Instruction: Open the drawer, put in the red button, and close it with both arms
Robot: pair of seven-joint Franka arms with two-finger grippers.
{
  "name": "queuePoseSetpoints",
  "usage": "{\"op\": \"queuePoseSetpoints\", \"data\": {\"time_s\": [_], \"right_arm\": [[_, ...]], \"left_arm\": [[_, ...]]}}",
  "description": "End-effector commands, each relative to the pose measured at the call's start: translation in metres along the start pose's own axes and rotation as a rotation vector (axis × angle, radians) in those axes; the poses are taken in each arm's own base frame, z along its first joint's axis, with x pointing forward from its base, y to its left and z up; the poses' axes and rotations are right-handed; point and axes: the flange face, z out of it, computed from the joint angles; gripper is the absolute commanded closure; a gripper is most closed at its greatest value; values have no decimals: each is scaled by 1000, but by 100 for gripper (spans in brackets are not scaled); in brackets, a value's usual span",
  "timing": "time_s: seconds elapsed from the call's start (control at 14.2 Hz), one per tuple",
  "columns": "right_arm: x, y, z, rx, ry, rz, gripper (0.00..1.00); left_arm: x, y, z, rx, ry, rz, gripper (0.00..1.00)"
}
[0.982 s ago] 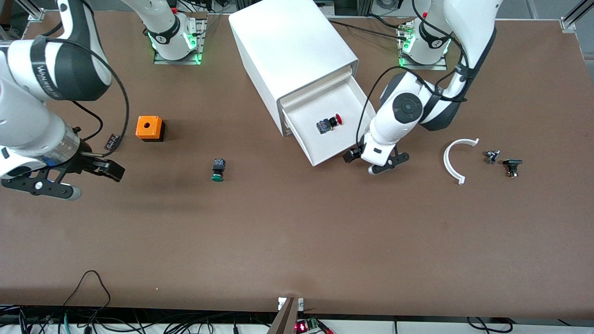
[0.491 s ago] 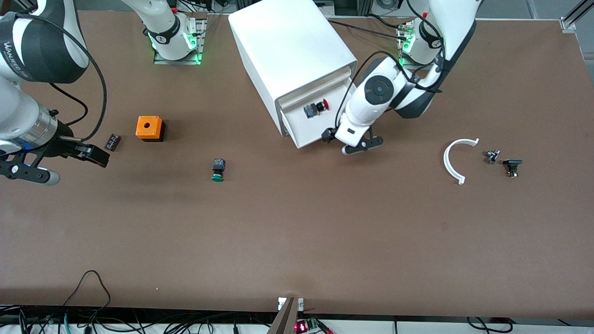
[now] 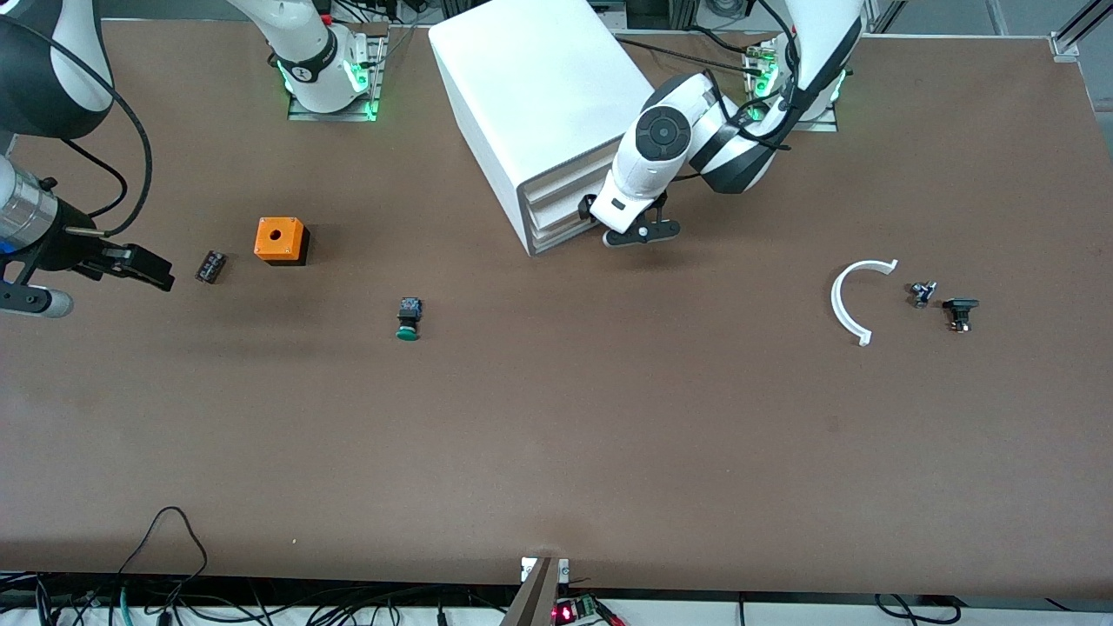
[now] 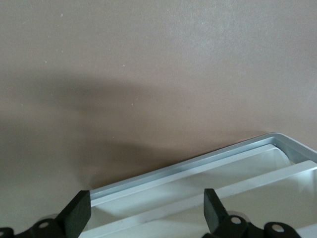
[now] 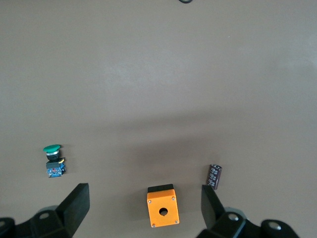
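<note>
with the drawer (image 3: 556, 233) apparently flush, the spread left gripper (image 3: 633, 233) rests against its front; spread right gripper (image 3: 104, 276) is moving away; retreat follows.

place: robotics lab | cues: brown table (image 3: 556, 435), bolted arm bases (image 3: 329, 78), cabling (image 3: 174, 591)

Left arm (image 3: 669, 152): white glossy shell, upper right of centre in the front view; black bands at the joints; a round dark grey cap with a small centre ring on one joint; black cables looped along the links; black gripper (image 3: 639, 232) on a white wrist block.
Right arm (image 3: 39, 96): white with a broad black band, upper left corner; bare metal wrist ring; black cable; black gripper (image 3: 130, 265).
Both bases show green lights.
</note>
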Motion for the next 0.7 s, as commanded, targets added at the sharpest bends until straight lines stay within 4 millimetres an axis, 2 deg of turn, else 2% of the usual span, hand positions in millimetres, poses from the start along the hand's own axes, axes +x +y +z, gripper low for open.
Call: {"op": "queuePoseSetpoints", "data": {"time_s": [0.0, 0.21, 0.28, 0.35, 0.49, 0.63], "right_arm": [[-25, 6, -9, 31, 10, -12, 0], [-40, 10, -24, 35, 19, -32, 0], [-40, 16, -26, 34, 15, -85, 0], [-39, 32, -26, 35, 19, -96, 0], [-39, 35, -26, 35, 14, -85, 0], [-40, 35, -29, 34, 11, -68, 0]], "left_arm": [[-9, -7, -10, -10, -47, -55, 0], [-11, -7, -11, -22, -89, -93, 0], [-11, -7, -11, -29, -105, -108, 0], [-9, -7, -13, -47, -125, -133, 0], [5, -17, -16, -65, -137, -180, 0], [8, -17, -20, -73, -134, -186, 0]]}}
